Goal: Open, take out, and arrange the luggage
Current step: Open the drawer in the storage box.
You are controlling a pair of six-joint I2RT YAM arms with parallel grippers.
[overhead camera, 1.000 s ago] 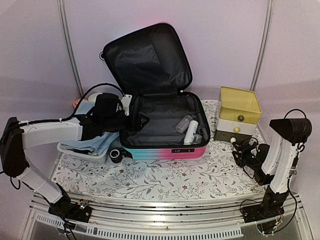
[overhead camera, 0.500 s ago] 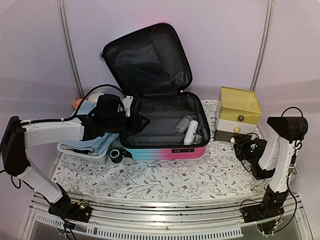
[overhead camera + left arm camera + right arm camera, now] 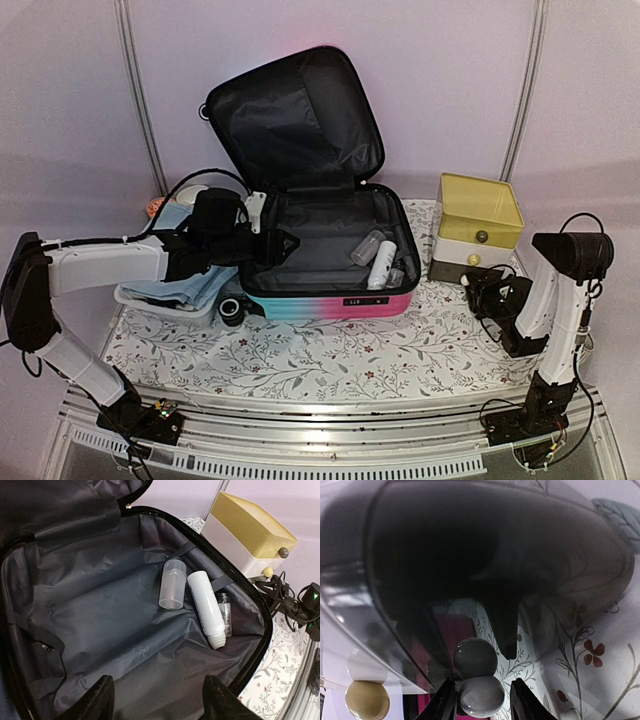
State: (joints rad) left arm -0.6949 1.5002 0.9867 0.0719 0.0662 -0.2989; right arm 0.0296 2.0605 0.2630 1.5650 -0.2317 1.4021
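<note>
Luggage [image 3: 100, 620] lies open under spread left fingers [image 3: 95, 700]; right fingers' [image 3: 445, 702] grip on knob [image 3: 481, 696] unclear.

- The luggage [image 3: 330, 303] lies open at the middle of the table [image 3: 330, 360], its lid [image 3: 295, 120] upright behind.
- Inside, by its right wall: a bottle [image 3: 172, 585], a second bottle [image 3: 207, 607], then a jar [image 3: 224, 612].
- A drawer box [image 3: 478, 225] sits near the table's right edge.
- A basket [image 3: 165, 297] sits near the left edge.

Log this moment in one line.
pink-turquoise hard-shell suitcase: open, lid up | inside: clear capped bottle, white plastic bottle | left gripper: open, over its interior | right gripper: at grey round drawer knob, grip unclear
</note>
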